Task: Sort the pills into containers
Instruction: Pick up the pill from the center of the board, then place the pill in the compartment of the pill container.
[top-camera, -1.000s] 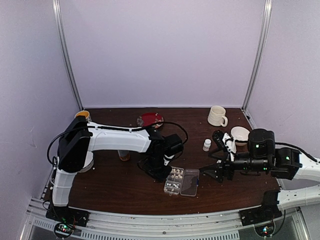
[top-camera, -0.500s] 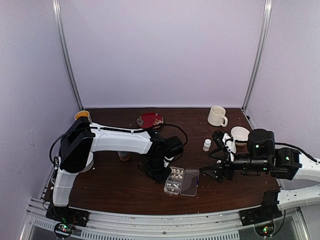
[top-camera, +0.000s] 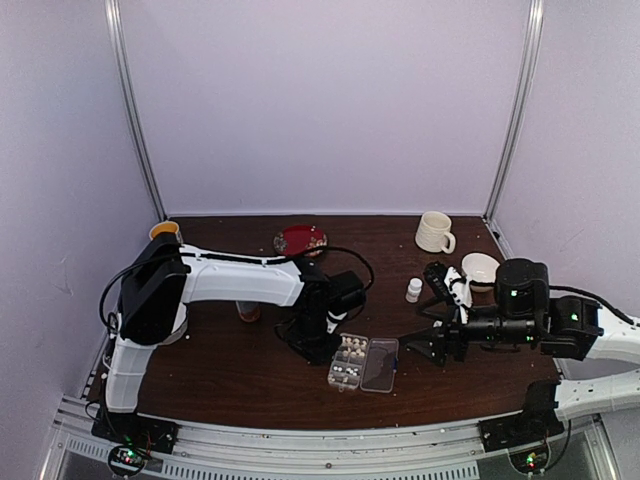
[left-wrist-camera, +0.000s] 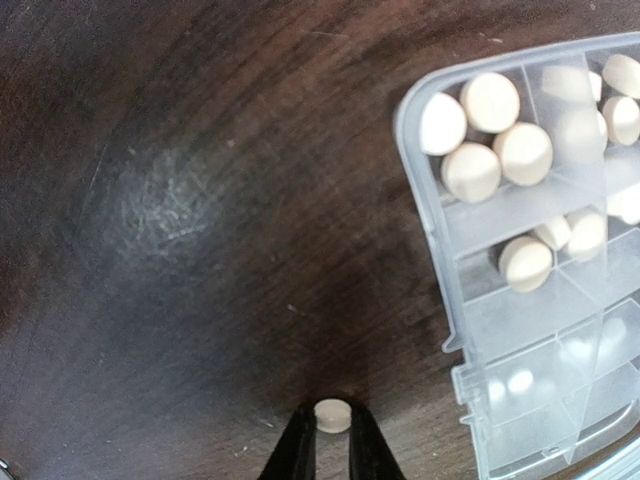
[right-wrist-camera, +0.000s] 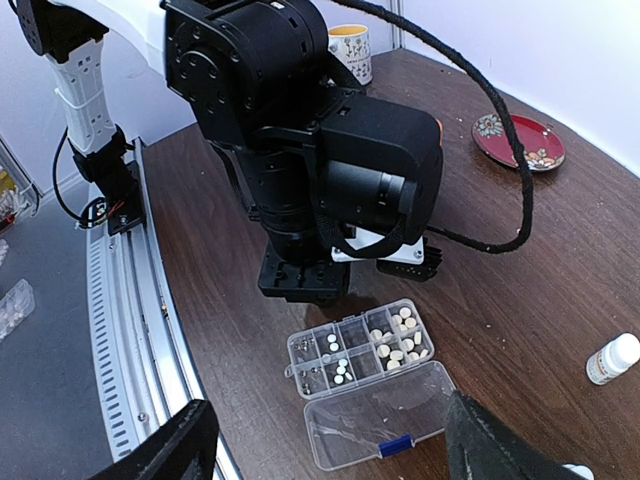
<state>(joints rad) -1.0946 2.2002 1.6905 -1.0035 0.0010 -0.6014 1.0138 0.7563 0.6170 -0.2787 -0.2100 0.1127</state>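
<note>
Clear plastic box (top-camera: 364, 362) at mid tabletop (top-camera: 230, 375), between the two arms, lid (top-camera: 381, 365) flat open on its right. In the top view, only pale specks of pills (top-camera: 350, 349) in it, too small to count. Left jaws hidden there under the black wrist (top-camera: 322, 320), just left of the box.

In the left wrist view, box cut off by the right and bottom edges, so only some compartments (left-wrist-camera: 515, 322) in frame. Four pills plain in the top-left one, three in the next below. Lower ones lost in glare, contents hard to make out. Left jaws nearly pressed together, pinching one loose pill (left-wrist-camera: 332, 415) by its two sides. Lies flat on bare wood, left of the box and apart from it. Only the black fingertips (left-wrist-camera: 298, 452) in frame.

In the right wrist view, left jaws and loose pill hidden behind the left arm (right-wrist-camera: 300, 150). Long axis of the box running lower left to upper right there, lid on the near side, blue latch (right-wrist-camera: 395, 443) at its outer edge. Most pills toward the upper-right end, a few in the middle compartments. Left-end ones hard to make out. In the top view, long axis near to far, far end leaning slightly right.

Right jaws spread wide, nothing between them. Fingers (right-wrist-camera: 172, 447) cut off by the bottom edge, hovering just short of the lid.
</note>
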